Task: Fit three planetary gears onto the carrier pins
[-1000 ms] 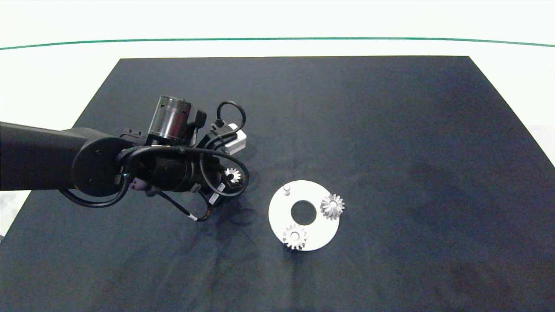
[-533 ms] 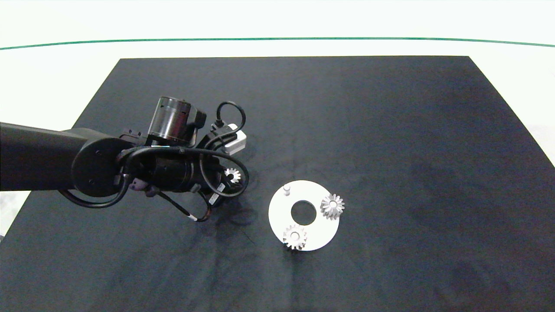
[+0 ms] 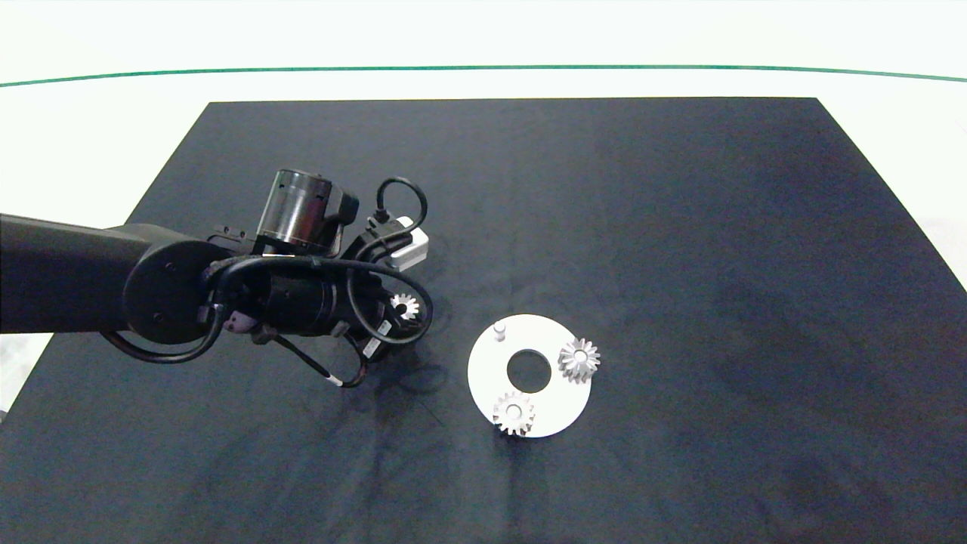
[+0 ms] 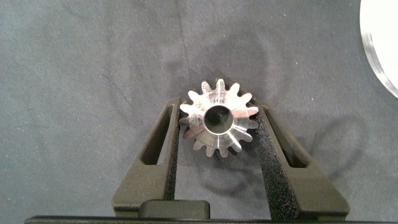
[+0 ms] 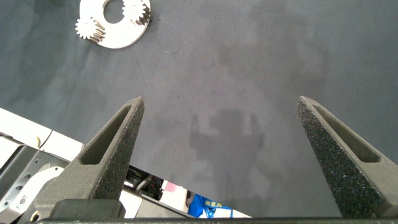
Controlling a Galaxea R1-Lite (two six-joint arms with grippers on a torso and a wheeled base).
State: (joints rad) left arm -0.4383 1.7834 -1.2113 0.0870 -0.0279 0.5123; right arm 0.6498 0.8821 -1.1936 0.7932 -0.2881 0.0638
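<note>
My left gripper (image 4: 219, 132) is shut on one planetary gear (image 4: 219, 126), its pads pressing the teeth on both sides. That silver gear (image 3: 406, 305) casts a shadow on the mat and sits left of the white carrier disc (image 3: 487, 370). Two more gears (image 3: 579, 360) (image 3: 514, 412) sit on the disc at its right and near edges. One carrier pin (image 3: 498, 330) stands bare at the disc's far left. My right gripper (image 5: 221, 101) is open over bare mat, far from the disc (image 5: 114, 23), and is outside the head view.
A black mat (image 3: 680, 227) covers the white table, whose bare edges show on both sides. A green line (image 3: 483, 68) runs across the far side. The left arm and its cables reach in from the left over the mat.
Almost nothing: the left arm has shifted only very slightly and still grips the gear. The disc and its two gears have not moved.
</note>
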